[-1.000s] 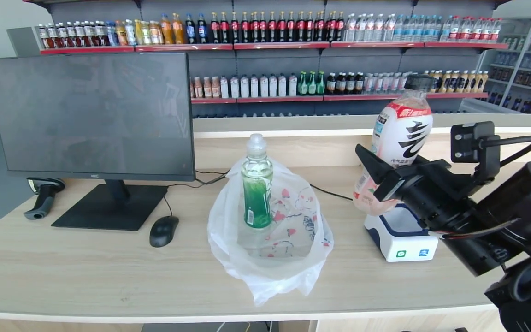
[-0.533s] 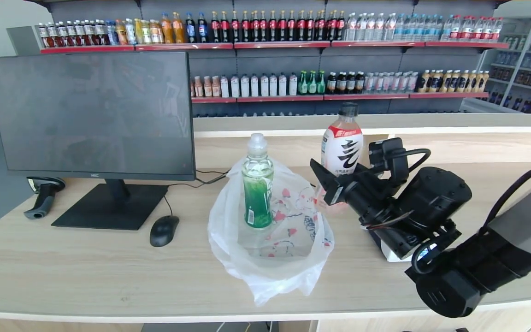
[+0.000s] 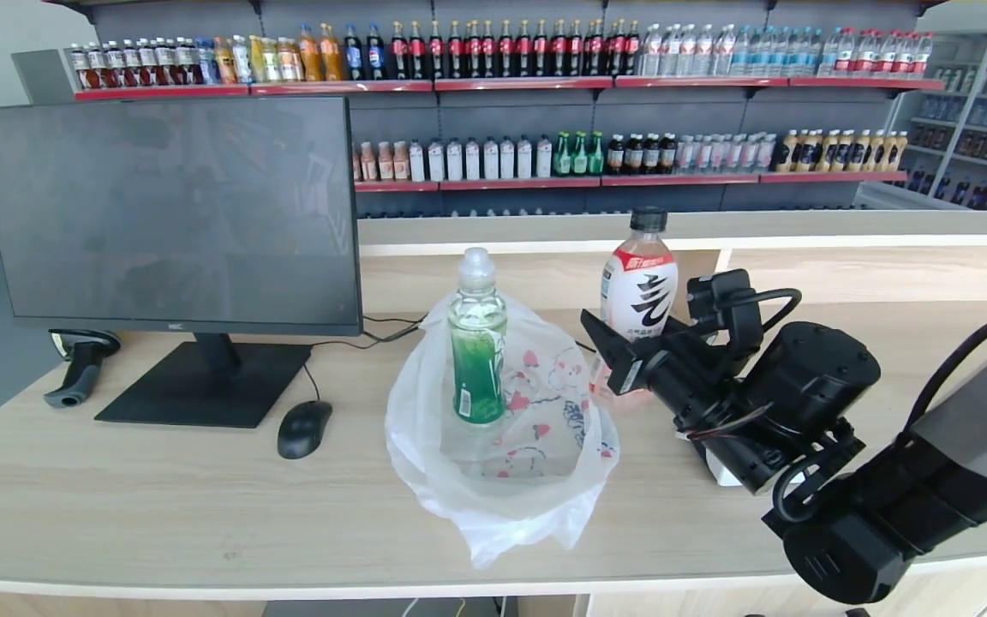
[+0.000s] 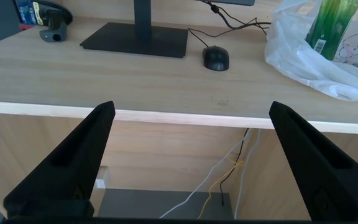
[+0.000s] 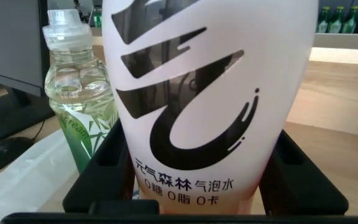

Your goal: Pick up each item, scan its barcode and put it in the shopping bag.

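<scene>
Right hand (image 3: 631, 360) is pinching the pink-and-white bottle (image 3: 639, 287) around its lower half, one finger on each side, and it's holding it upright with the black cap on top. The shopping bag (image 3: 502, 463) is sitting on the worktop (image 3: 159, 506) just off that hand's left side, mouth open. The bottle's base is hanging right next to the bag's rim, not inside it. I can't tell whether the base is touching the worktop. The green bottle (image 3: 477, 356) is already standing upright in the bag, a bit farther to the left of the hand.

The white scanner box (image 3: 720, 467) is lying under the right arm, behind the hand and mostly covered by it.

Left hand (image 4: 191, 107) is hanging low in front of the worktop's edge with its fingers spread wide and nothing between them. Beyond it on the worktop I'm seeing the mouse (image 4: 216, 58), the monitor stand (image 4: 135, 38) and the handheld scanner (image 4: 53, 23), with the bag off toward its right.
</scene>
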Controlling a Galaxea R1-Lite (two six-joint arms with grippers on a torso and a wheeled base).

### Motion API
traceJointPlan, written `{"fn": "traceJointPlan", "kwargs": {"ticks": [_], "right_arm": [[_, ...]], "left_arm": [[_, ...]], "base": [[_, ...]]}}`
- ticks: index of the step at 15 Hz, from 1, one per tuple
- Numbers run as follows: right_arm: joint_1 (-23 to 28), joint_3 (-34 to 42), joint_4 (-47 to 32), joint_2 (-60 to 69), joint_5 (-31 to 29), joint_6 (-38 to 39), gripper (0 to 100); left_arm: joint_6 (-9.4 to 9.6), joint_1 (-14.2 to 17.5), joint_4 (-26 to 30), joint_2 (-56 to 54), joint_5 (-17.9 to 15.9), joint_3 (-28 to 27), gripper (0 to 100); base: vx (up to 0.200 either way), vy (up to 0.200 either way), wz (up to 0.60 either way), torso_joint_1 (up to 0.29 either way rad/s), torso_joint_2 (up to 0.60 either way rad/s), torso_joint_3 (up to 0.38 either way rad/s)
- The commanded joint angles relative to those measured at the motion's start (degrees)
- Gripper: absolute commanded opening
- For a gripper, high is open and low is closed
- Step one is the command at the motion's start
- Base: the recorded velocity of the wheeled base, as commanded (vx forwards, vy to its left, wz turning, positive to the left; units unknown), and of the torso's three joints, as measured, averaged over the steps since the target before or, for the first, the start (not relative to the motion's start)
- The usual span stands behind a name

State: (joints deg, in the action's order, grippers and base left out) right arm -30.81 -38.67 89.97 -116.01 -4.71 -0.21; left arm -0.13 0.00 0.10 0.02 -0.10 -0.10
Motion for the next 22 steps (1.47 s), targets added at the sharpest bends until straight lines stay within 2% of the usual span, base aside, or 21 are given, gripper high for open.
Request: {"fn": "traceJointPlan", "kwargs": {"ticks": [1, 7, 17, 22], "right_arm": [[0.0, 0.3, 0.0, 0.7, 0.0, 0.0, 0], [1.0, 0.3, 0.0, 1.0, 0.0, 0.3, 0], [4.6, -3.8, 0.0, -5.0, 2.9, 0.0, 0], [4.4, -6.6, 0.0, -9.9, 2.9, -0.1, 0]], "left_arm": [[0.05, 0.0, 0.0, 0.0, 0.0, 0.0, 100], [0.13, 0.0, 0.1, 0.0, 0.0, 0.0, 100], [0.05, 0.0, 0.0, 0.0, 0.0, 0.0, 100], [0.22, 0.0, 0.0, 0.0, -0.1, 0.0, 100]], "base": [[0.000, 0.200, 0.00, 0.002, 0.00, -0.002], [0.000, 0.200, 0.00, 0.002, 0.00, 0.002], [0.000, 0.000, 0.00, 0.000, 0.00, 0.000], [0.000, 0.000, 0.00, 0.000, 0.00, 0.000]]}}
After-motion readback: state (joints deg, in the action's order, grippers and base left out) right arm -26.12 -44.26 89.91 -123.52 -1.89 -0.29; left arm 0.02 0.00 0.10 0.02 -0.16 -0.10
